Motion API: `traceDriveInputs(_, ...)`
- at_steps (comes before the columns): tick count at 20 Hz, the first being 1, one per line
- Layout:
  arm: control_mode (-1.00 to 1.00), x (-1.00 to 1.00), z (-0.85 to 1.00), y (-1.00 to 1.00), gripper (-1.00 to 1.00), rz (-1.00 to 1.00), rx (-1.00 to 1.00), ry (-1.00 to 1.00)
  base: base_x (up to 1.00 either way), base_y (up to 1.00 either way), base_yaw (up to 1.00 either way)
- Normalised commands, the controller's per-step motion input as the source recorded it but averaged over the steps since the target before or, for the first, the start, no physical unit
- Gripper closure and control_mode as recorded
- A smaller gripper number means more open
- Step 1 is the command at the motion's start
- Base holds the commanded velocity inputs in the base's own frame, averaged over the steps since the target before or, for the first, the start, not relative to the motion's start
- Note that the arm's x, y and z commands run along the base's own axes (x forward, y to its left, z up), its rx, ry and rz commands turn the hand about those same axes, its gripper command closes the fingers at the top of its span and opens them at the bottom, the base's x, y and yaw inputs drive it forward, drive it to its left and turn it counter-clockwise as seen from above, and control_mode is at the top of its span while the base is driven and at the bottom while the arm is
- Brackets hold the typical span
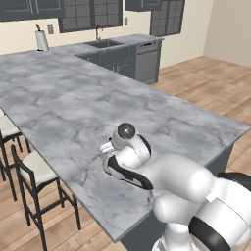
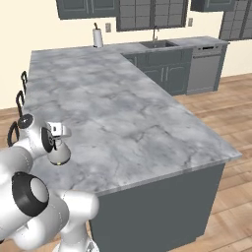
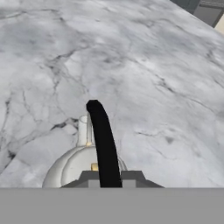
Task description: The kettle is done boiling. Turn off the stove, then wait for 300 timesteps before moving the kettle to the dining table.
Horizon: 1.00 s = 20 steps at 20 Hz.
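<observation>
The dining table (image 1: 73,108), a long slab of grey-veined marble on a dark grey base, is the largest item and serves as the reference landmark. Its bare surface runs from the near corner back toward the far wall. Dark-framed chairs (image 1: 37,176) with cream seats stand along one long side of the dining table. Beyond its far end, grey cabinets carry a sink (image 1: 103,43), with a steel dishwasher (image 1: 147,61) beside them and a paper towel roll (image 1: 42,40) at the back of that counter.

The white arm (image 1: 196,196) rises at the near corner of the dining table and bends over its near edge.

The kettle (image 3: 81,164), white with a short upright spout and a black arched handle (image 3: 103,140), is over the near part of the dining table, close to that edge. In the right base view its rounded body (image 2: 60,155) hangs below the hand; whether the base touches the surface cannot be told.

The gripper (image 3: 108,177) is clenched on the handle: the two dark fingers (image 3: 89,177) sit tight against either side of the black arch.
</observation>
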Motion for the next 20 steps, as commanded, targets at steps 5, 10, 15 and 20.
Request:
traceDriveInputs(5, -1.00, 0.00, -0.06, -0.02, -1.00, 0.00, 0.00, 0.01, 0.00, 0.00, 0.00)
traceDriveInputs(10, -1.00, 0.00, 0.00, -0.02, -1.00, 0.00, 0.00, 0.00, 0.00, 0.00, 0.00)
traceDriveInputs(15, -1.00, 0.00, 0.18, 0.00, -1.00, 0.00, 0.00, 0.00, 0.00, 0.00, 0.00)
traceDriveInputs(20, -1.00, -0.02, 0.50, 0.03, -1.00, 0.00, -0.05, 0.01, 0.00, 0.00, 0.00)
